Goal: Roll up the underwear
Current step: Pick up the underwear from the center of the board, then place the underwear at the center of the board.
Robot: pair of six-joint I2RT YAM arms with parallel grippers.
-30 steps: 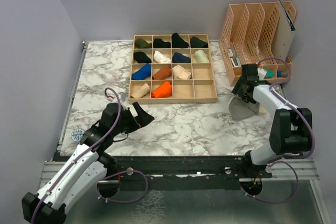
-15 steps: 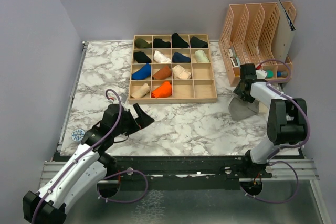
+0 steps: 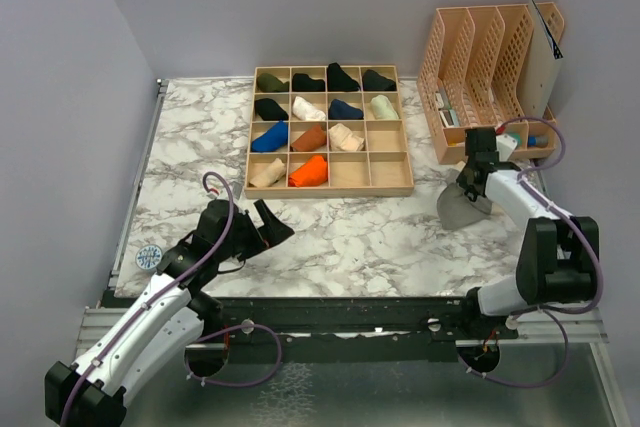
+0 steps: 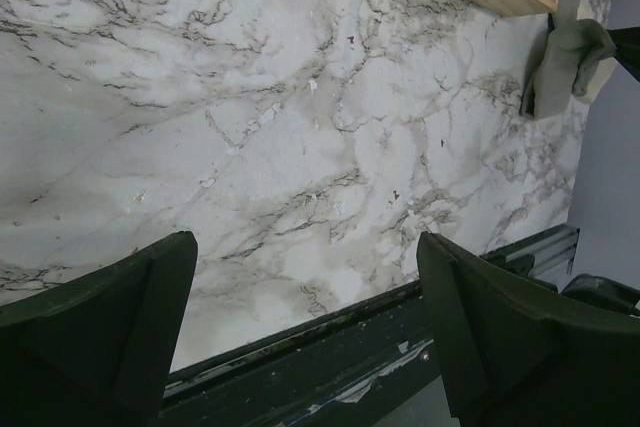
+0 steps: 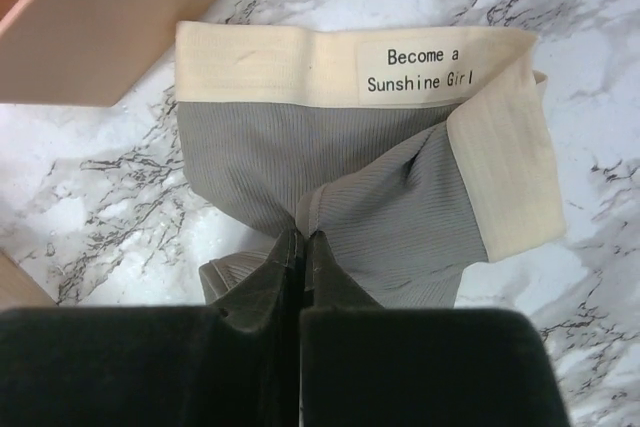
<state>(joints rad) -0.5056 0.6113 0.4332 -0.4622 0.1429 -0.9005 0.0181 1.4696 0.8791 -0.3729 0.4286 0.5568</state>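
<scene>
Early in the job, by the look of it: no roll formed yet. Pinching a fold of the grey underwear (image 5: pixel 352 172) with the right gripper (image 5: pixel 302 239), jaws pressed together on the ribbed cloth near the middle, a little way from the cream band (image 5: pixel 262 65). Lying rumpled on the marble table (image 3: pixel 200 137) at the right side, just in front of the peach file rack (image 3: pixel 478 67) and right of the wooden tray (image 3: pixel 330 190) of rolled pieces; one end of the band folded down over the grey.

Holding the left gripper (image 3: pixel 268 227) low over bare marble near the front edge, jaws wide apart, nothing between them, well apart from the garment.

Next, probably: smoothing the cloth flat, then turning the grey end over toward the band. Likely needs the left gripper brought across to pin the far side, lest the whole piece slide instead of rolling.
</scene>
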